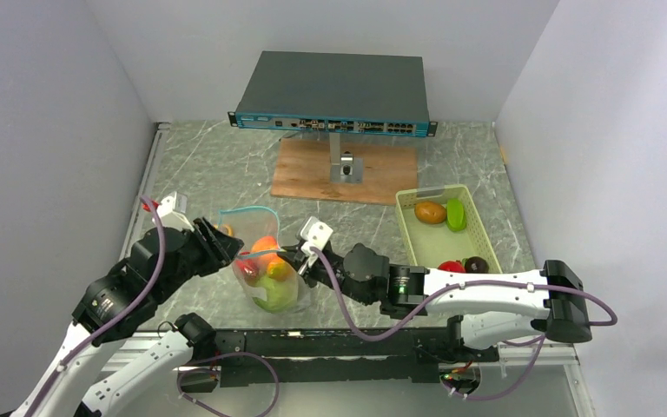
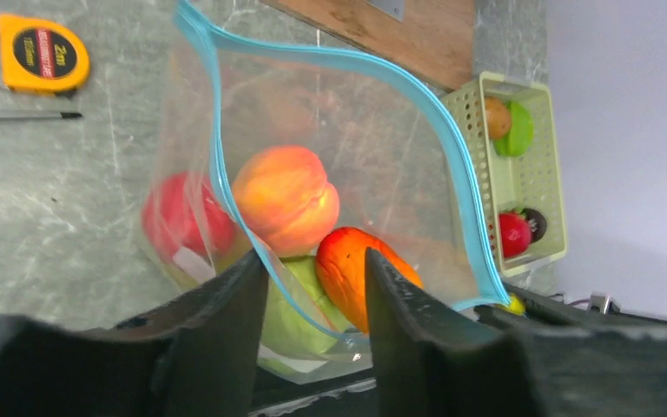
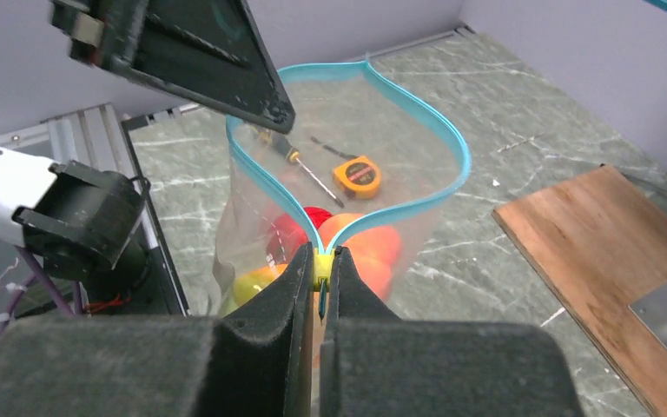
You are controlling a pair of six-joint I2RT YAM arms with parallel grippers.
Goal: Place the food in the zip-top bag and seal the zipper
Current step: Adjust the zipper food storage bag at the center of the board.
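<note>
The clear zip-top bag (image 1: 288, 291) stands upright at the near edge, its mouth wide open. The teal zipper (image 2: 347, 61) loops around the mouth. Inside lie a peach (image 2: 285, 198), a red fruit (image 2: 178, 217), an orange piece (image 2: 347, 261) and a green piece (image 2: 300, 304). My right gripper (image 3: 321, 256) is shut on the yellow zipper slider (image 3: 321, 266) at one end of the strip. My left gripper (image 2: 314, 256) is open, its fingers beside the bag's left rim. More food sits in the pale green tray (image 1: 486, 234): a brown-orange piece (image 1: 431, 212), a green piece (image 1: 456, 214) and a red piece (image 1: 452, 267).
A yellow tape measure (image 2: 43, 54) and a screwdriver (image 3: 300, 165) lie on the table left of the bag. A wooden board (image 1: 346, 171) with a metal stand holds a network switch (image 1: 334, 91) at the back. Walls close in on both sides.
</note>
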